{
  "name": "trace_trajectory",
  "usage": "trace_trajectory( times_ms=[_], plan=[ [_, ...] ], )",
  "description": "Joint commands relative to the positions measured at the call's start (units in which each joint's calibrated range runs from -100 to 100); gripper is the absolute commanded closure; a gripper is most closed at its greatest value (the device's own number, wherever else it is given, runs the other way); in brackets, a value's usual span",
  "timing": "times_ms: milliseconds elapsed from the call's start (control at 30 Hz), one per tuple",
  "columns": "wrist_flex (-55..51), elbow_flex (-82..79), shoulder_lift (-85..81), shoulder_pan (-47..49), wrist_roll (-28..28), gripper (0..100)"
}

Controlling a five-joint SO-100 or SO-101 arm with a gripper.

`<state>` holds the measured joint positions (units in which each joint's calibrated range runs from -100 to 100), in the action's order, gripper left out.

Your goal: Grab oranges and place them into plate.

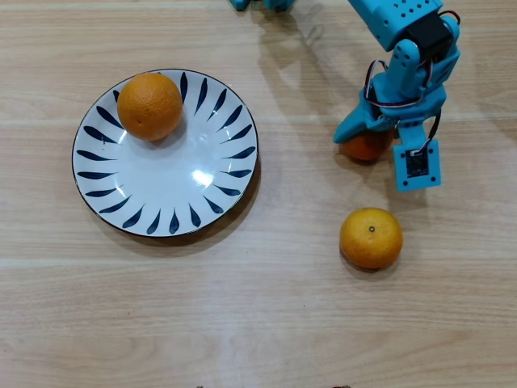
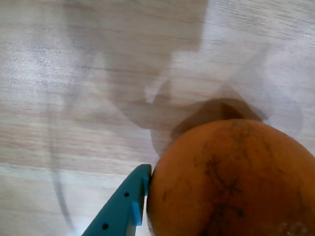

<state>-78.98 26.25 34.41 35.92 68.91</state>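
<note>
Gripper [image 1: 373, 137] straddles the darker orange [image 1: 367, 145], one fingertip [image 2: 140, 184] touching its skin; we cannot tell closure. Plate [image 1: 105, 194] lies well apart.

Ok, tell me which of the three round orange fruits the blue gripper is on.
The darker orange under the blue gripper, right of the white blue-petalled plate. One orange is plated; the yellower one sits free.

In the overhead view, the round white ceramic plate with dark blue petal strokes [image 1: 212, 182] lies toward the light wooden table's [image 1: 258, 323] left edge, the larger round orange fruit [image 1: 149, 106] on its far-left rim area. Well right of the plate, the smaller darker orange [image 1: 365, 147] sits under the blue two-finger gripper [image 1: 373, 139], and the yellower orange with a stem dot [image 1: 371, 237] lies just nearer the table's bottom edge.
</note>
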Motion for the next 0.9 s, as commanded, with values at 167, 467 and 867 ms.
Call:
trace_trajectory(
  times_ms=[167, 467, 867],
  plan=[
    [0.0, 2.4, -0.7, -0.6, -0.1, 73],
    [-1.3, 4.2, -11.5, -4.4, -7.5, 73],
    [5.7, -11.4, -35.8, -27.7, -32.3, 73]
  ],
)
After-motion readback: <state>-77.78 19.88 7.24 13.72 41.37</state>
